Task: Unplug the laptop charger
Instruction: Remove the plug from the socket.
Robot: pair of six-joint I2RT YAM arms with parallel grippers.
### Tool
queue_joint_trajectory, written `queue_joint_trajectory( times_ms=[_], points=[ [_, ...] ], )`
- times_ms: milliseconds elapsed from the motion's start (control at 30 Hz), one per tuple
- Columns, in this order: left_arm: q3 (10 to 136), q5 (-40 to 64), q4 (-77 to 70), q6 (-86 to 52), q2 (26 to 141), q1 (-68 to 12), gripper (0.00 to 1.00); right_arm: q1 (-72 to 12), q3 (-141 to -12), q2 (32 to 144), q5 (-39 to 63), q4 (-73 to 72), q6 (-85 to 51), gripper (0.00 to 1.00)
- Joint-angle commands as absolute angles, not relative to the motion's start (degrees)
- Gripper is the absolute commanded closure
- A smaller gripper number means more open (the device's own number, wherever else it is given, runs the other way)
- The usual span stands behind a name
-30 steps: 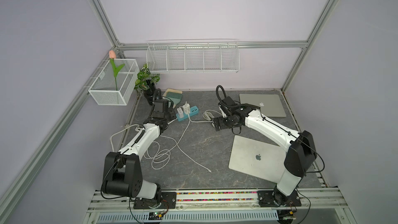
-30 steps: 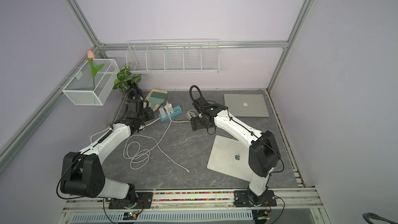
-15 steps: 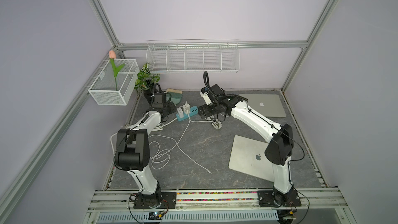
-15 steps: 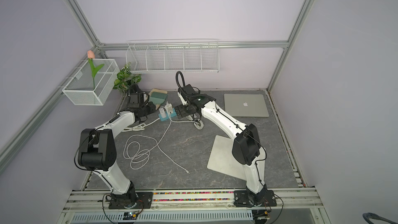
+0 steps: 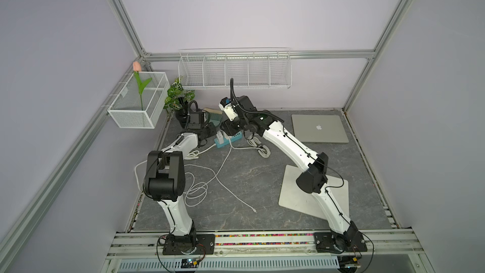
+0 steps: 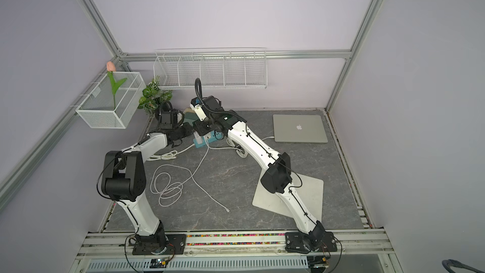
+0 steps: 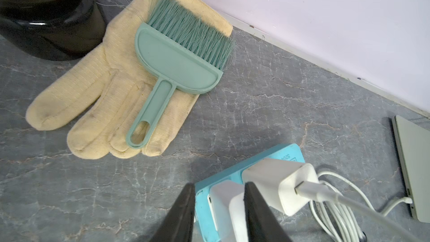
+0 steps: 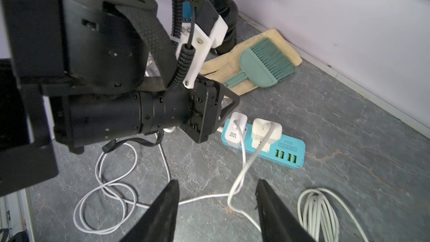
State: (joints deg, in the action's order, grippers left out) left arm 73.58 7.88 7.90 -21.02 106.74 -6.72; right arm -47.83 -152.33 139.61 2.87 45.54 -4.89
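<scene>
My right claw (image 8: 217, 182) hangs released near the white laptop charger (image 8: 263, 129), plugged into the blue power strip (image 8: 288, 145) far left, where my left claw (image 7: 219, 185) hovers just short of a smaller plug (image 8: 233, 133), unclenched.

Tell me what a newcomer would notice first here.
The left gripper hovers just short of a white charger on the blue power strip at the back left of the table, with the right gripper open nearby. White cables sprawl over the table; a closed silver laptop lies back right.

Brush (image 7: 176, 64) lies on the glove (image 7: 93, 94) (both behind the power strip (image 7: 287, 153)).
</scene>
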Motion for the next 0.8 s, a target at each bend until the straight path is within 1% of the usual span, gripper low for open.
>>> queue_joint_trajectory(
  times_ms=[0, 133, 433, 633, 733, 767],
  points=[
    [71.81, 8.9, 6.03, -22.61, 105.78, -6.2, 0.61, -48.03, -155.39, 142.32, 5.35, 45.52, -3.68, 0.46],
    [71.68, 8.53, 6.6, -22.43, 106.18, -6.07, 0.61, -48.36, -155.48, 143.91, 5.14, 41.94, -4.29, 0.49],
    [72.09, 10.33, 6.84, -21.94, 107.09, -6.0, 0.61, -48.31, -158.02, 149.4, 0.61, 40.53, -2.28, 0.48],
    [71.95, 11.19, 6.66, -21.82, 107.68, -5.98, 0.61, -47.99, -158.38, 151.24, 1.22, 38.79, -2.04, 0.47],
    [72.04, 11.43, 7.01, -21.47, 107.75, -6.04, 0.61, -47.82, -158.38, 151.83, 0.92, 38.72, -1.97, 0.48],
    [72.13, 11.43, 7.05, -21.3, 107.68, -6.02, 0.61, -47.73, -158.39, 151.95, 0.64, 38.81, -2.02, 0.5]
  ],
)
